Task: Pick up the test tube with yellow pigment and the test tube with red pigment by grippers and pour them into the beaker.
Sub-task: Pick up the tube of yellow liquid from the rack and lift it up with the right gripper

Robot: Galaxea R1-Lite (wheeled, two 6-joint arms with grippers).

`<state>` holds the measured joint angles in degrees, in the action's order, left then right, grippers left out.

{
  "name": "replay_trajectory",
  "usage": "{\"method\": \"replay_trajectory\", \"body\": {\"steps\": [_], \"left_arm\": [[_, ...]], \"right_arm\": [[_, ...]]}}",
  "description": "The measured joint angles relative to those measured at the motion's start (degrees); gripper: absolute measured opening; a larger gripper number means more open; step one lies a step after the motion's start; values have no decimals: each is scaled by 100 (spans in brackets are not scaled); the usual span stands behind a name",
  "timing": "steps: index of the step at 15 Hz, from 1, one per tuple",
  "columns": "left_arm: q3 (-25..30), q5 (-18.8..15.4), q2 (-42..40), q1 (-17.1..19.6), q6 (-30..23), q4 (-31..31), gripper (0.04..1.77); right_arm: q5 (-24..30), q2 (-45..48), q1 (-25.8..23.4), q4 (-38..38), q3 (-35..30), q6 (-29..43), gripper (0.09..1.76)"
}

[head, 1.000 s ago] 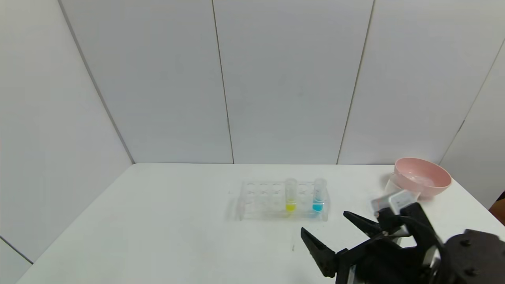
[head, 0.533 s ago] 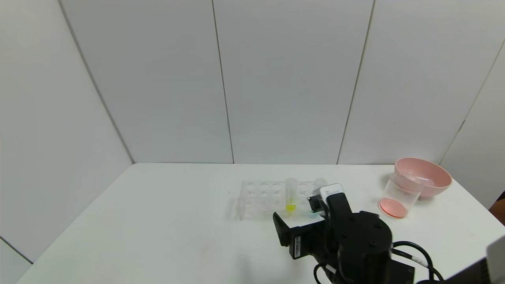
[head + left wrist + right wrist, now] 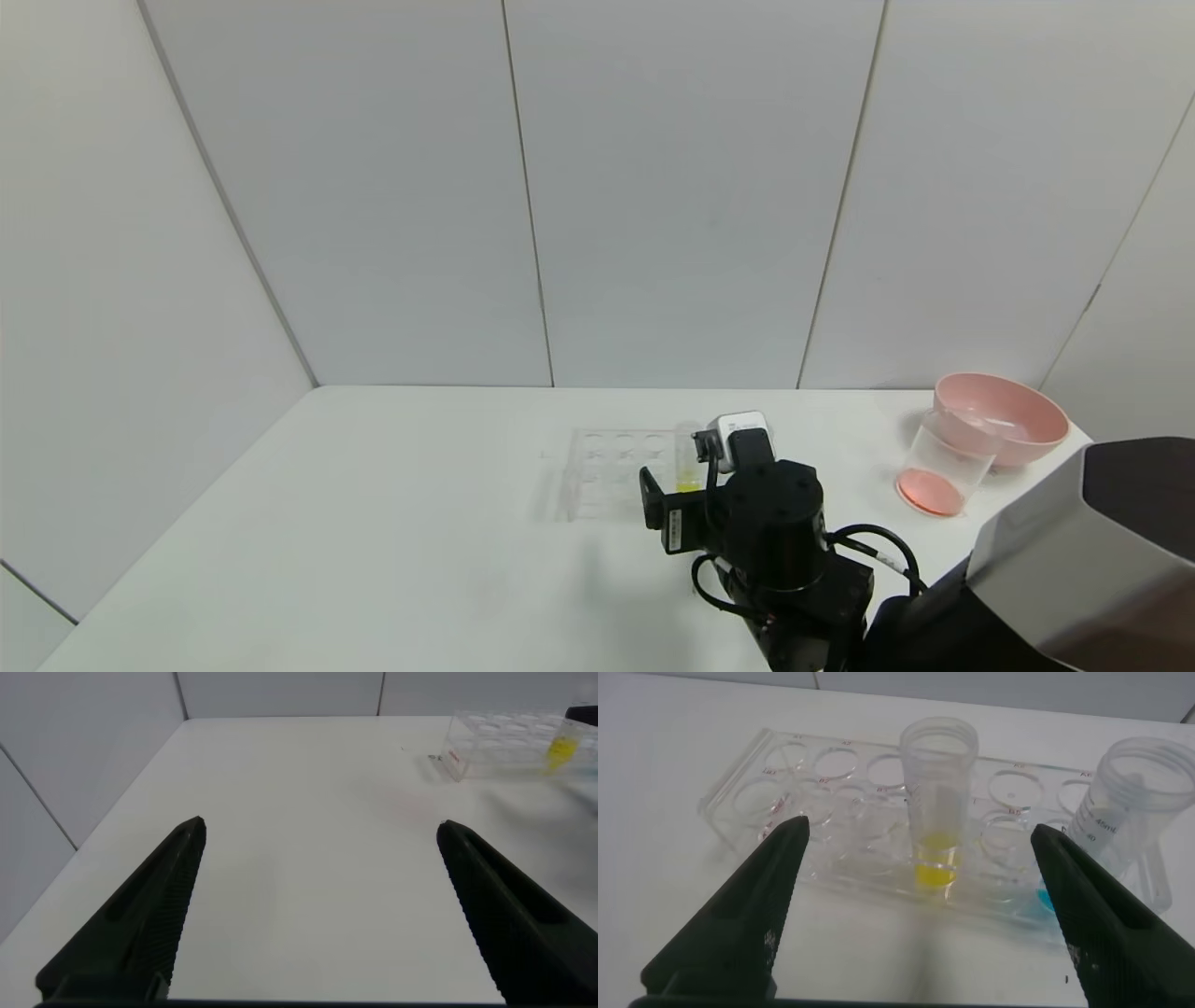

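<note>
White table (image 3: 373, 523) enclosed by pale wall panels, with the right arm extended to the clear tube rack (image 3: 878, 840).

The pink bowl (image 3: 1004, 415) stands at the table's far right corner, with the beaker (image 3: 945, 462), a red-orange layer at its bottom, just in front of it. The right gripper (image 3: 920, 924) is spread wide, its fingers flanking the test tube with yellow pigment (image 3: 938, 812), which stands upright in the rack beside the tube with blue liquid (image 3: 1130, 812). The left gripper (image 3: 318, 905) hangs open over bare table, well apart from the rack. The yellow tube is judged light, rigid, smooth and likely slippery; grasp its upper wall, above the rack and below the rim, with modest pressure.
</note>
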<state>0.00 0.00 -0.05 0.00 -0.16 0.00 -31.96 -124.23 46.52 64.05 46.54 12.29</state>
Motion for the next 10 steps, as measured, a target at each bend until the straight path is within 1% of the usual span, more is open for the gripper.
{"method": "replay_trajectory", "body": {"steps": [3, 7, 10], "left_arm": [[0, 0, 0, 0, 2, 0, 176], [0, 0, 0, 0, 0, 0, 176], [0, 0, 0, 0, 0, 0, 176]], "right_arm": [[-2, -206, -154, 9, 279, -116, 170], [2, -455, -182, 9, 472, -158, 170], [-2, -556, -184, 9, 561, -191, 122]]}}
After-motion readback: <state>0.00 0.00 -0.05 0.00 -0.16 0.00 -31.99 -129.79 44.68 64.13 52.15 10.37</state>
